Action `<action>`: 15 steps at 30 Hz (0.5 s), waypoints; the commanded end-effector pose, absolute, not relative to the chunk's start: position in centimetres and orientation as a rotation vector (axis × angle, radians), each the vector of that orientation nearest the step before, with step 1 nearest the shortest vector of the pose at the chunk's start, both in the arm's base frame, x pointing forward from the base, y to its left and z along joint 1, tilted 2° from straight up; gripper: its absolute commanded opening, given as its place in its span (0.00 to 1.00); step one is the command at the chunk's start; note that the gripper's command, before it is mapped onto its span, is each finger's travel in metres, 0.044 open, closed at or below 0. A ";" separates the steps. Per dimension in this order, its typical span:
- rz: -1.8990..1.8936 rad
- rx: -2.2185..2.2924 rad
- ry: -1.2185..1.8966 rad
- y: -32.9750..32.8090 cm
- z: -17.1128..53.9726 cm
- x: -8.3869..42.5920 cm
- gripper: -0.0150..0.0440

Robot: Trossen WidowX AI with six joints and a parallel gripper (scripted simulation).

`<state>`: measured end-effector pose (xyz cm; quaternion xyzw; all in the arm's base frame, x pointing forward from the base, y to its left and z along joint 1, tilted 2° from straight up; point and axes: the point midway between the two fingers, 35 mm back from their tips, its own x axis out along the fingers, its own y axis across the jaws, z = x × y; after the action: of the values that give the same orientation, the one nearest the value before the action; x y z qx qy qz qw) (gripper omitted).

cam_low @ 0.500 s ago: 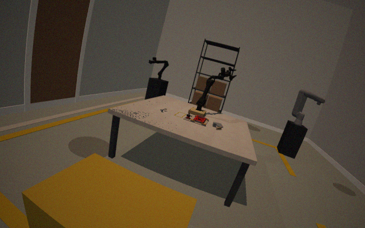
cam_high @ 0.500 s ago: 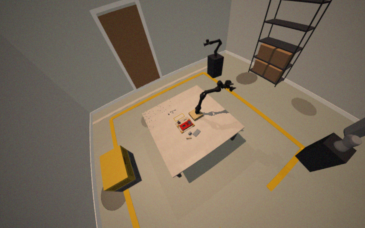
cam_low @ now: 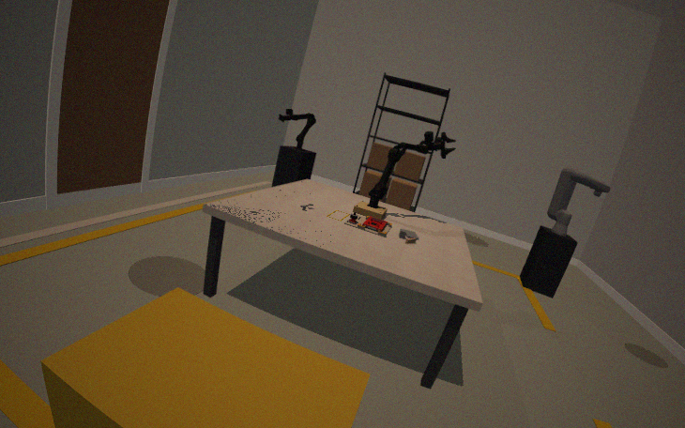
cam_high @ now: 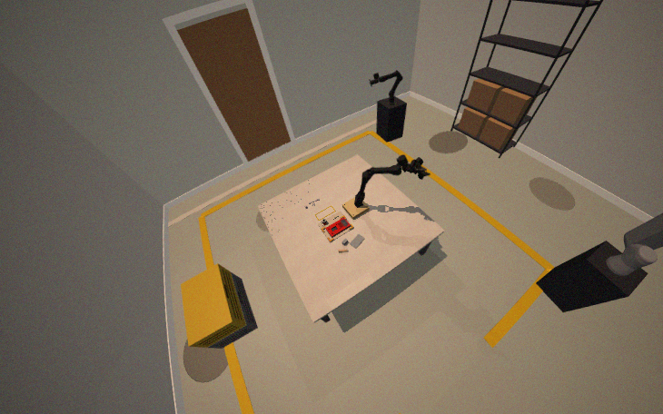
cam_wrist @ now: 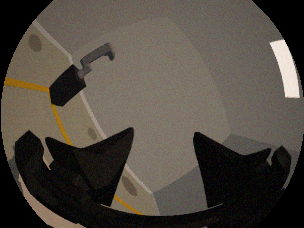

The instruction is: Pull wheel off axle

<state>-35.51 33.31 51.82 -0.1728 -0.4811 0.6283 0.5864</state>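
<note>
My gripper (cam_high: 426, 172) (cam_low: 453, 145) (cam_wrist: 164, 134) is open and empty, high above the table on the outstretched arm and turned away from the task's objects. The wheel looks like the small dark round thing (cam_high: 324, 221) (cam_low: 354, 217) on the light board beside the red part; it is too small to tell how it sits on the axle, and the axle cannot be made out. The marked area is a thin yellow outline (cam_high: 323, 210) (cam_low: 334, 218) on the table, next to that board. Neither the wheel nor the marked area shows in the wrist view.
A red part (cam_high: 330, 233) (cam_low: 367, 221) sits beside the wheel. A grey block (cam_high: 357, 241) and a small wooden piece (cam_high: 342, 251) lie beyond it. A thin dark object (cam_high: 312, 202) (cam_low: 307, 206) lies past the outline. Dark specks cover one table corner.
</note>
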 end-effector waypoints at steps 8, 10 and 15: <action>1.457 -0.487 -0.828 43.6 47.2 -25.9 0.76; 1.444 -0.496 -0.759 45.2 46.4 -23.5 0.76; 1.404 -0.514 -0.582 48.6 43.9 -17.2 0.76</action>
<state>-20.33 46.91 45.51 -0.2237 -0.3004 0.6317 0.6787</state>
